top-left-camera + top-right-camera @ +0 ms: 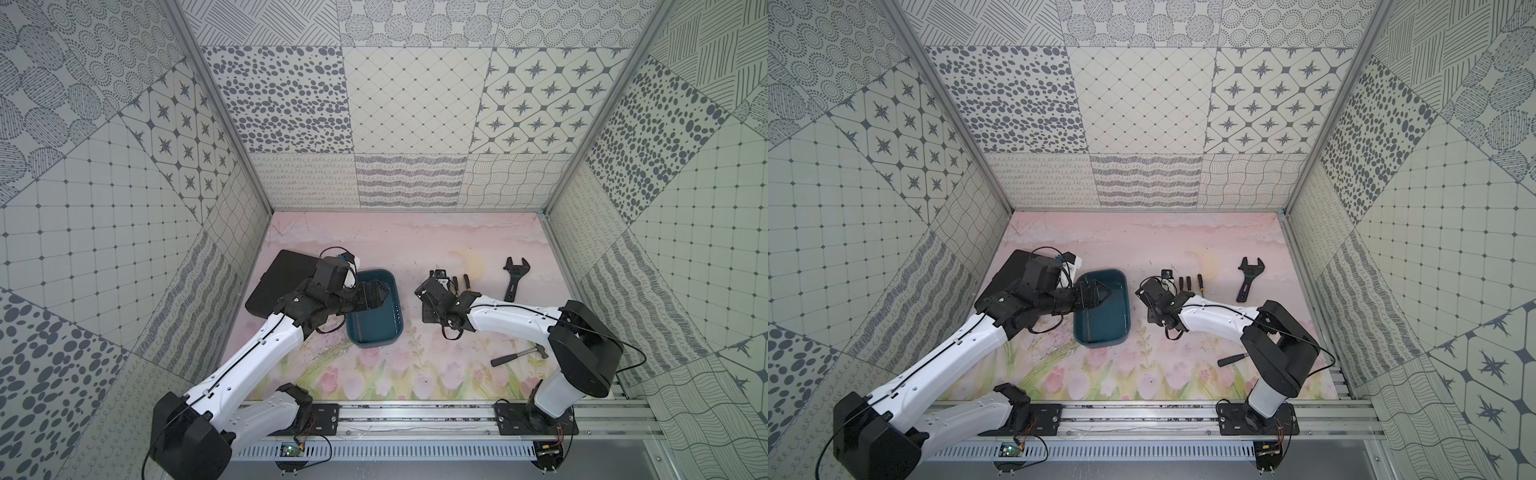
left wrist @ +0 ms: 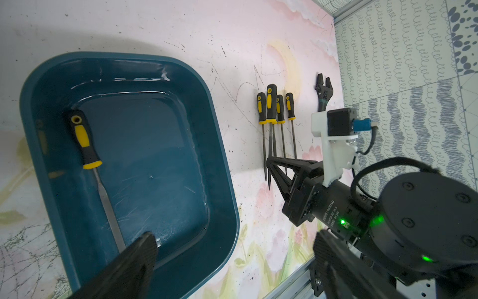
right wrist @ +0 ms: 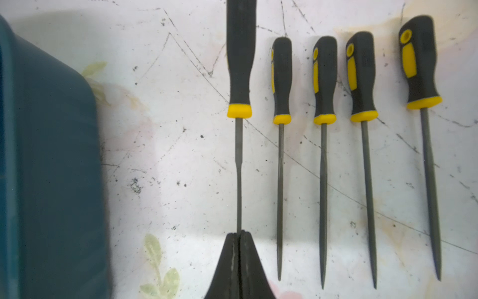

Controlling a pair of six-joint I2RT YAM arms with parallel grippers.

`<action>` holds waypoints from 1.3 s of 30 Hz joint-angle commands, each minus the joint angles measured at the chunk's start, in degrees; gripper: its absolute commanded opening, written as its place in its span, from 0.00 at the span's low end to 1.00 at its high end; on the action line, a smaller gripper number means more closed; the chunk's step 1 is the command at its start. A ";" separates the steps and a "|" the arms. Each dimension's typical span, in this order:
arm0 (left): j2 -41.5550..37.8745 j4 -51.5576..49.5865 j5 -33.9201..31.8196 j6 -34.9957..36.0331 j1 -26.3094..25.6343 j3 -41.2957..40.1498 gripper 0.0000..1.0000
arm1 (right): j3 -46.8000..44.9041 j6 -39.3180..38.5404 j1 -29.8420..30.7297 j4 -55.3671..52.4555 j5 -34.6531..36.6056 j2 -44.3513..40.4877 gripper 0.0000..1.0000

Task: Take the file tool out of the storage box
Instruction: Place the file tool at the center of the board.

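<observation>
Teal plastic storage box [image 1: 374,328], round-cornered, is seen left of centre in both top views, under the spread left gripper [image 2: 235,235]. Right of centre, a thin yellow-and-black-handled file [image 3: 239,64] is pinched at its shaft by the right gripper [image 3: 239,234]; a similar flat file [image 2: 88,145] is seen inside the box.

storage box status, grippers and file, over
Left gripper open above storage box. Flat file lies inside, not yet gripped. Right gripper shut on slim file beside four laid-out files. Nothing seen blocking.
</observation>
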 commanded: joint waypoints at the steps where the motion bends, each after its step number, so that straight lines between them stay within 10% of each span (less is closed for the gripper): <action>1: 0.40 0.08 0.54 0.03 -0.05 -0.15 0.99 | 1.89 -0.27 -0.60 2.07 -0.45 2.19 0.00; 39: 5.80 -4.95 -11.60 -2.69 -1.22 -0.88 0.99 | 4.11 -3.22 -1.56 3.35 -1.89 8.08 0.08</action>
